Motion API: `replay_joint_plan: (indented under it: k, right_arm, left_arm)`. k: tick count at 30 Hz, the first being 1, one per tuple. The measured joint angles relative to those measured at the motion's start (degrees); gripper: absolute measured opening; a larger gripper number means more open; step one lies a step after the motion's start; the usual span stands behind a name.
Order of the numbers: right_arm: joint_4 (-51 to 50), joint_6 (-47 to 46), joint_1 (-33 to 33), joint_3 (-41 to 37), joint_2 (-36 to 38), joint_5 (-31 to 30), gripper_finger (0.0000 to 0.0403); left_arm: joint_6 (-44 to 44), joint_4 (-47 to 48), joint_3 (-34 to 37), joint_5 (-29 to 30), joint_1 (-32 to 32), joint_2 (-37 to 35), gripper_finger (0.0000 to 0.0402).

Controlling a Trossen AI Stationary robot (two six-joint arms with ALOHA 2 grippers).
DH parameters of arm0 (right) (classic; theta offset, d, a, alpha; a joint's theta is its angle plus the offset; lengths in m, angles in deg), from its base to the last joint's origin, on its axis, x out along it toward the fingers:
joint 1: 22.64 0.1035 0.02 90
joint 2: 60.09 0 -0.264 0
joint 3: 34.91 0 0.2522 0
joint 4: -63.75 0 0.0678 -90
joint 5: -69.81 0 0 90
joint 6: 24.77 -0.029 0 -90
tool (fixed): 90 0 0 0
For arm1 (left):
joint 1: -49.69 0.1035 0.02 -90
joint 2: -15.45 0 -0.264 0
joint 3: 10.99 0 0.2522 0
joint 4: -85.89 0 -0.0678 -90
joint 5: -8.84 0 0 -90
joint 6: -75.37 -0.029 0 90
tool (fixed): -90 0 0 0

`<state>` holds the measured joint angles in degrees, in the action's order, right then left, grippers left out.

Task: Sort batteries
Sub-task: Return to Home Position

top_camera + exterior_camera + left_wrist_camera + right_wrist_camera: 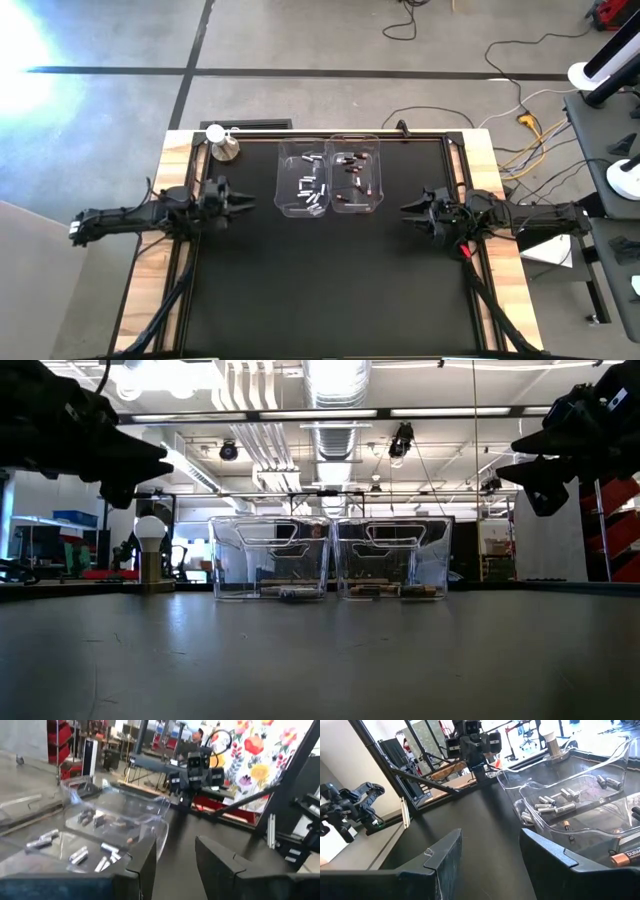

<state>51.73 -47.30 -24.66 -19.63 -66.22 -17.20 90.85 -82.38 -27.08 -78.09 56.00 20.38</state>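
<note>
While both arms are reaching in from the table's sides, the high view is showing the left gripper (243, 203) at 9 o'clock of the two clear bins and the right gripper (408, 209) at 3 o'clock, each well apart from them. The left bin (279, 175) is holding the white batteries (312, 188). The right bin (380, 175), touching it, is holding the dark batteries (358, 180). A white light bulb on a metal base (222, 143) is standing at 10 o'clock of the left bin. No loose battery is showing on the black mat (320, 290).

The low view is showing both grippers hanging above the table surface, higher than the bin rims (height that the overhead picture is not giving), with batteries lying on the bin floors.

The left wrist view is showing that gripper's fingers (145, 865) spread apart with nothing between them, which the overhead picture is too coarse to settle. The right wrist view is showing the same for its fingers (550, 855): spread and empty. It is also revealing printed lettering on one dark battery.

Judged risk: sorting is looking complete, so the remaining hazard is coming from arm travel. A gripper swinging inward or dropping low could strike a bin wall, sliding the light bins or tipping cells out and mixing the two sorts. The bulb is standing near the left arm and could be knocked over.
</note>
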Motion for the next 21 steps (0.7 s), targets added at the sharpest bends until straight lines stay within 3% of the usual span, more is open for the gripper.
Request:
replay_joint_plan:
  k: [21]
  right_arm:
    - [-0.01,0.0,0.01,0.02,0.02,-0.01,0.0192]
  left_arm:
    - [0.09,0.38,-0.43,-0.07,0.02,5.34,0.0116]
